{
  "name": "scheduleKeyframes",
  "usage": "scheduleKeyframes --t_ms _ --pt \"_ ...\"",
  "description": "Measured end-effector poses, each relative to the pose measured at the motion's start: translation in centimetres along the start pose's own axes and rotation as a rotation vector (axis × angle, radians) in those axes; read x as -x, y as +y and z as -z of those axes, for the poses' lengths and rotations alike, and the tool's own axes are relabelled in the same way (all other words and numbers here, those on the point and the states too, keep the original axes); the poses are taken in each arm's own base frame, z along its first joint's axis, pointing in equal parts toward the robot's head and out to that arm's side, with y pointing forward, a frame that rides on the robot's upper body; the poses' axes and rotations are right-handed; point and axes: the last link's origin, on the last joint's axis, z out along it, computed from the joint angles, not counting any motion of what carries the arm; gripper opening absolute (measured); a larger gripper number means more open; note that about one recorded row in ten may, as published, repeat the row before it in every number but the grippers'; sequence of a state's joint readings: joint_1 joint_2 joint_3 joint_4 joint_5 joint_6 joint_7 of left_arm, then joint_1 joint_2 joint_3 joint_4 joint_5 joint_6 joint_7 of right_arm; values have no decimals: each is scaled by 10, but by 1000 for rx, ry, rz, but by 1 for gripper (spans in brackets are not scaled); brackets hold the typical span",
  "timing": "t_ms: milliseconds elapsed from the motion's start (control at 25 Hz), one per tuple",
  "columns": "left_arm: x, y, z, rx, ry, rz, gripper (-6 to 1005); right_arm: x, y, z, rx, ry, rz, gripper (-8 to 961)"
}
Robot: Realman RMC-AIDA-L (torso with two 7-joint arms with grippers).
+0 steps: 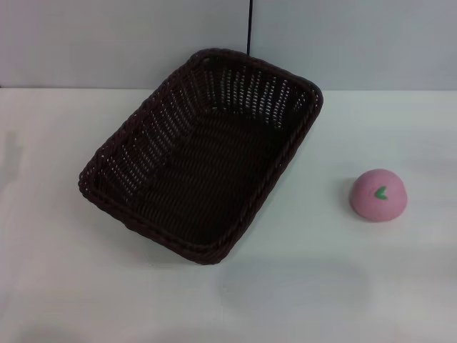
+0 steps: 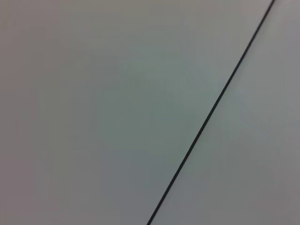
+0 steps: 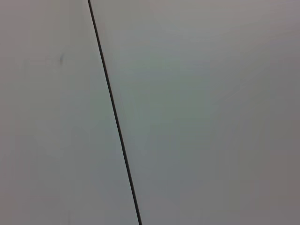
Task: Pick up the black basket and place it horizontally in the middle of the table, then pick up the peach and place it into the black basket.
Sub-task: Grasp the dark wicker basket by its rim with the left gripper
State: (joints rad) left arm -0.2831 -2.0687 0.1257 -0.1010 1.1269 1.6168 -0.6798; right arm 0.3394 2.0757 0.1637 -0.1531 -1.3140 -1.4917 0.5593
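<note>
— Bare white tabletop (image 1: 300, 300) fills the near edge of the head view, and nothing stands on that strip. Where are the tools?

— Neither the left tool nor the right tool shows in any view. Both wrist cameras see only a pale flat surface crossed by a thin dark line (image 2: 211, 110), so I cannot tell whether either is wide, narrow or holding anything, and I can't place the objects relative to them.

— Then where is the black basket (image 1: 203, 153)?

— Resting on the tabletop, roughly central, but turned on a diagonal, one corner reaching toward the back wall. It is empty. The peach (image 1: 378, 194) sits well apart from it, on the robot's right side, leaf mark facing up.

— So which step is this?

— I judge the first one, not yet begun: the basket is untouched and still skewed. The next move calls for an arm to come into view, grip the braided rim, lift, rotate the basket until its long side runs crosswise, and set it down centrally. Only then comes the peach, which lies nearer the right arm.
</note>
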Motion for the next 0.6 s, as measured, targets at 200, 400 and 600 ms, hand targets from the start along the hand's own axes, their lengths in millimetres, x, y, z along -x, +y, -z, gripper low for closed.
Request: scheduleKeyframes --t_ms 200,400,600 --pt "-3 -1 -1 28 -12 49 725 -3 4 0 -9 1 0 512" --pt "-9 2 -6 103 -19 75 726 -6 7 1 -5 7 -10 513" --pt "-22 14 -24 321 -96 119 724 -8 10 1 9 17 -12 513"
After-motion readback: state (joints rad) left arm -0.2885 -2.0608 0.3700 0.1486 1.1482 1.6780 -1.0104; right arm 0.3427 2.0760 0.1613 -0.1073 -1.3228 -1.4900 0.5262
